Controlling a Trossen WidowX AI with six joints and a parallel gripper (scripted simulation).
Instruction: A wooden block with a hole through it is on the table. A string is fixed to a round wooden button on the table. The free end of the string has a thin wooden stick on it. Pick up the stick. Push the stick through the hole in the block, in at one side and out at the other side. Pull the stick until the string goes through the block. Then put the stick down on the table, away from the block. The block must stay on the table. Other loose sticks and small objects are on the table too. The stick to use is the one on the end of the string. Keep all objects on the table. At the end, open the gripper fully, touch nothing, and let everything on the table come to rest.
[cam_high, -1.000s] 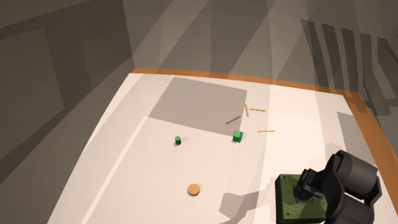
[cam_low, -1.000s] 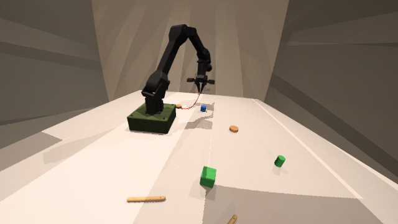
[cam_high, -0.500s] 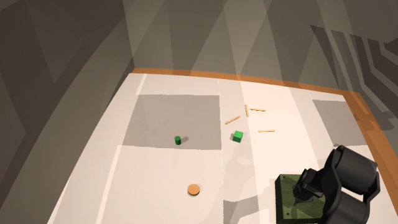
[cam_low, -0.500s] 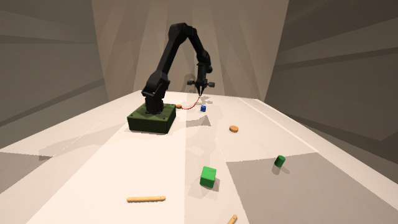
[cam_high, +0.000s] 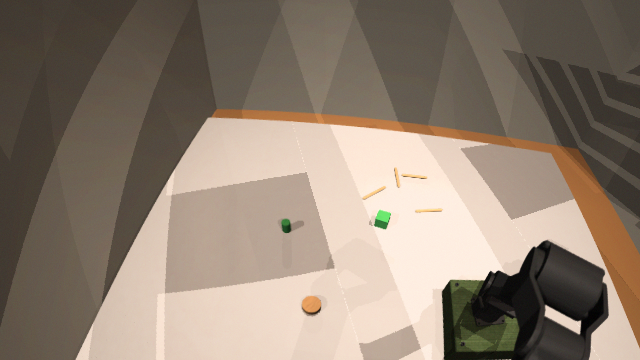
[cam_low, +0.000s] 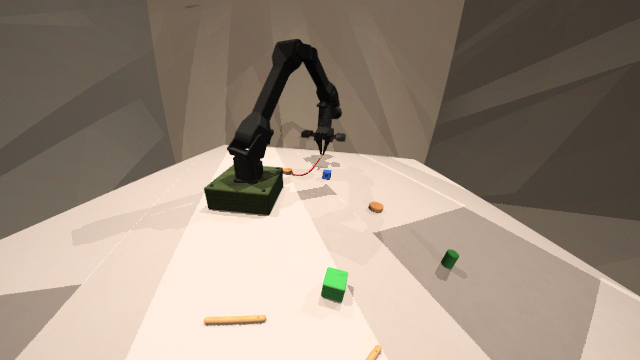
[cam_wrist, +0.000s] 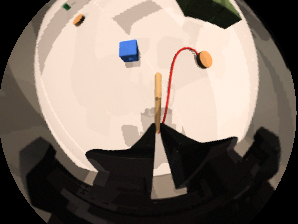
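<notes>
My gripper is shut on the thin wooden stick and holds it roughly level, well above the table. A red string sags from the stick to a round wooden button on the table beside the robot base. The small blue block stands on the table, a little to the side of the stick's tip and below it. Its hole is too small to make out. The top view shows only the arm's base, not the gripper.
The green robot base stands near the button. A second round disc, a green cylinder, a green cube and several loose sticks lie farther off. The table's orange edge runs along the far side.
</notes>
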